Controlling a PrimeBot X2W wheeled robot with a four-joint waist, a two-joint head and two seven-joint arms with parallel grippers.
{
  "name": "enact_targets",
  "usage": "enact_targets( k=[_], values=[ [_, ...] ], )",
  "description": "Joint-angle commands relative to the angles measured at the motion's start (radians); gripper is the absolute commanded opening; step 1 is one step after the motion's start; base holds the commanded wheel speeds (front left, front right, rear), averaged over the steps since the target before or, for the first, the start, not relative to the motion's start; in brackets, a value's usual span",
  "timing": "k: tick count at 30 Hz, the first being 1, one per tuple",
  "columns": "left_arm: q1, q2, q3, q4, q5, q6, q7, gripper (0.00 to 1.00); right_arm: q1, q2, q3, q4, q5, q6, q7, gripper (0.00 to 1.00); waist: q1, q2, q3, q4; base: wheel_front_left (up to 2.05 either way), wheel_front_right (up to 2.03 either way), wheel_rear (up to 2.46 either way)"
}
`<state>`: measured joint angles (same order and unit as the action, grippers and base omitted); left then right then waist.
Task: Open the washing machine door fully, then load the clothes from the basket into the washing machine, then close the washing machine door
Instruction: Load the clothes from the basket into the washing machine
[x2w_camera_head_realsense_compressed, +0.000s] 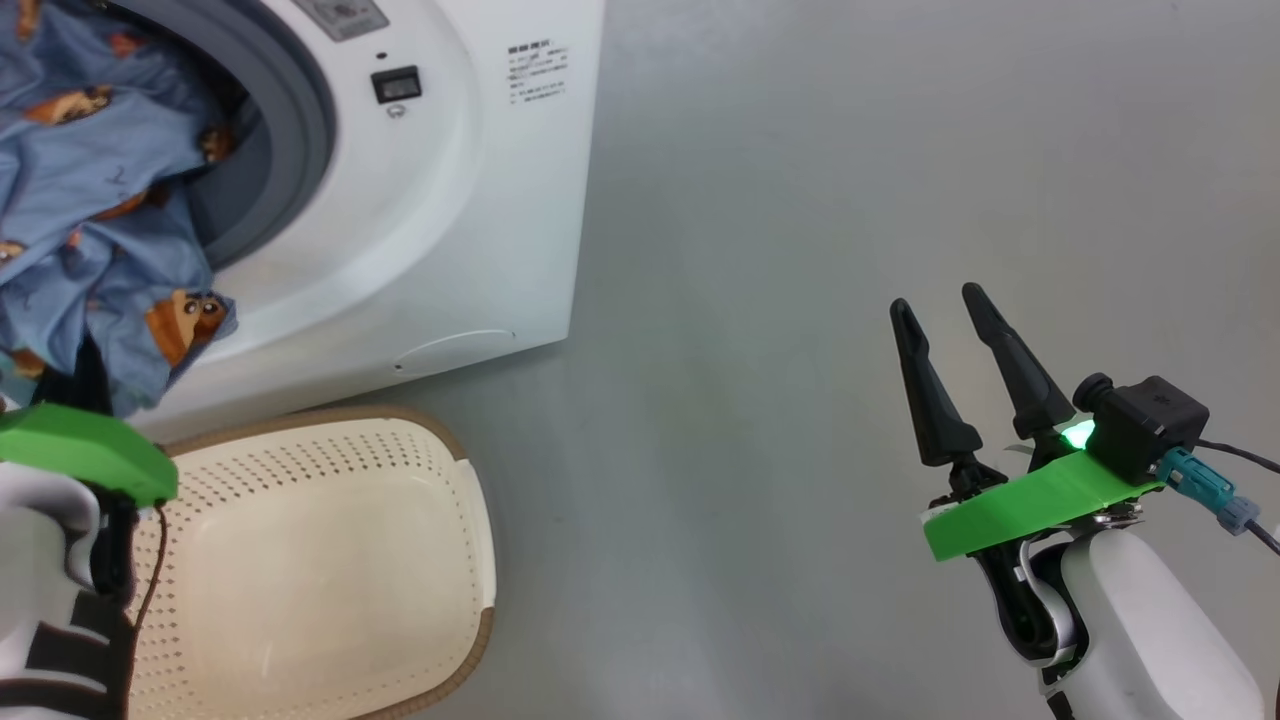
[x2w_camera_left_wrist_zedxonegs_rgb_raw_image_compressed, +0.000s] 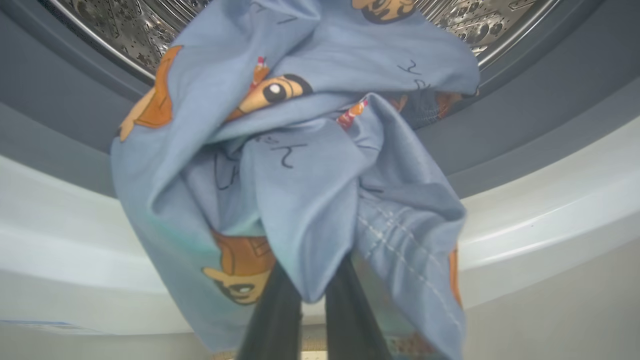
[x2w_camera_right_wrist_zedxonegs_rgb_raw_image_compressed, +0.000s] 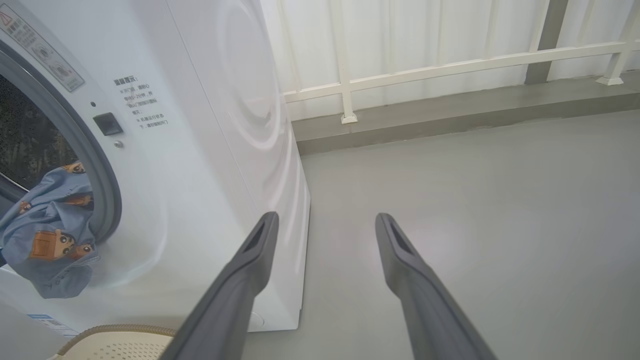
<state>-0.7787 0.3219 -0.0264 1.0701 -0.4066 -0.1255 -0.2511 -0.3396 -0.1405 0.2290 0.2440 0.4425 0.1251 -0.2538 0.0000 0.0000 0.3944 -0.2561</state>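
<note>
At the lower lip of the washing machine (x2w_camera_head_realsense_compressed: 440, 200) opening, my left gripper (x2w_camera_left_wrist_zedxonegs_rgb_raw_image_compressed: 312, 300) is pinched narrow on a hanging fold of the clothes (x2w_camera_left_wrist_zedxonegs_rgb_raw_image_compressed: 300, 190), with blue fabric caught between the two fingers and draped over their tips. The bundle's long axis runs from that fold up and forward, along the line of my fingers, over the grey rubber ring (x2w_camera_left_wrist_zedxonegs_rgb_raw_image_compressed: 60, 100) to the steel drum (x2w_camera_left_wrist_zedxonegs_rgb_raw_image_compressed: 125, 30). Upper part of the clothes lies in the drum mouth; lower part hangs outside against the white front. Judgement: the next move turns on this, since the drum is straight ahead and above the grip, so the fold needs lifting over the ring and pushing inward. Obstacle: the ring's raised edge, plus the bulk of cloth bunched on it. The basket (x2w_camera_head_realsense_compressed: 485, 560) sits on the floor just below the machine front, beside my left forearm, smooth bottom bare where visible. My right gripper (x2w_camera_head_realsense_compressed: 937, 298) has its fingers spread wide and holds nothing, well apart to the right over grey floor (x2w_camera_head_realsense_compressed: 800, 150); the left arm is plainly the nearer one
</note>
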Motion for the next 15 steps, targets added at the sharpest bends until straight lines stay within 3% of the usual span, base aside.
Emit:
enact_targets(
  k=[1, 7, 15],
  values=[
    [0.007, 0.037, 0.013, -0.033, 0.001, -0.004, -0.011, 0.00, 0.004, -0.007, 0.025, -0.017, 0.012, 0.006, -0.008, 1.00, 0.0000, 0.0000, -0.015, 0.013, 0.00, 0.00, 0.00],
    [-0.037, 0.030, -0.048, -0.115, -0.047, -0.005, -0.011, 0.00, 0.007, -0.003, 0.031, -0.017, 0.017, 0.006, -0.008, 1.00, 0.0000, 0.0000, -0.011, 0.019, 0.00, 0.00, 0.00],
    [-0.233, 0.091, -0.104, -0.084, -0.071, -0.005, 0.064, 0.00, -0.002, 0.016, 0.031, -0.038, 0.020, 0.006, -0.008, 1.00, 0.0000, 0.0000, 0.083, -0.025, 0.00, 0.00, 0.00]
  ],
)
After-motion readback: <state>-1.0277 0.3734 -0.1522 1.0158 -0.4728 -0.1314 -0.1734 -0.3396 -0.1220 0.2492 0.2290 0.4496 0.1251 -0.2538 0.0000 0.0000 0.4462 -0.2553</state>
